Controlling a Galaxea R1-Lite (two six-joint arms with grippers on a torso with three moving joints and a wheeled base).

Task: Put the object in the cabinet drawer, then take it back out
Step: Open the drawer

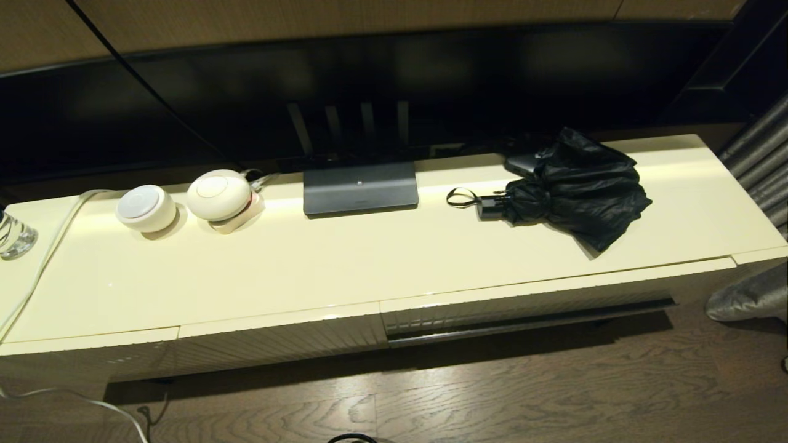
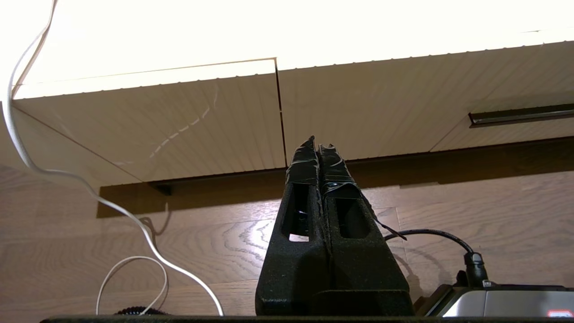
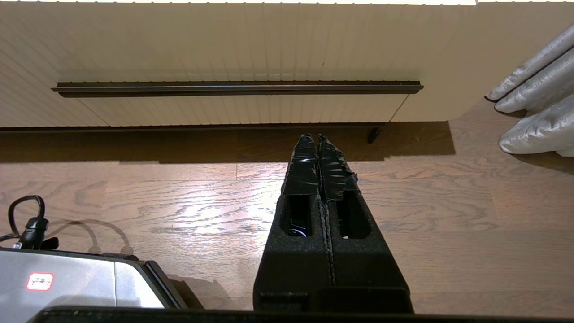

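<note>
The object, a black folding umbrella [image 1: 572,184] with baggy fabric, lies on the cream cabinet top [image 1: 369,258] at the right, its short handle and wrist loop [image 1: 463,197] pointing left. The cabinet drawer [image 1: 529,307] sits below it, pushed in, with its ribbed front and long dark bar handle [image 3: 237,87]. My right gripper [image 3: 317,137] is shut and empty, low above the wooden floor in front of the drawer. My left gripper [image 2: 317,141] is shut and empty too, low before the ribbed panels left of the drawer [image 2: 520,114]. Neither arm shows in the head view.
Two round white devices [image 1: 184,203] and a dark router sit on the cabinet top, with a small black box [image 1: 523,163] behind the umbrella. A glass [image 1: 12,234] stands at the far left. White cables [image 2: 89,193] trail on the floor. Grey curtain folds [image 3: 538,107] hang at the right.
</note>
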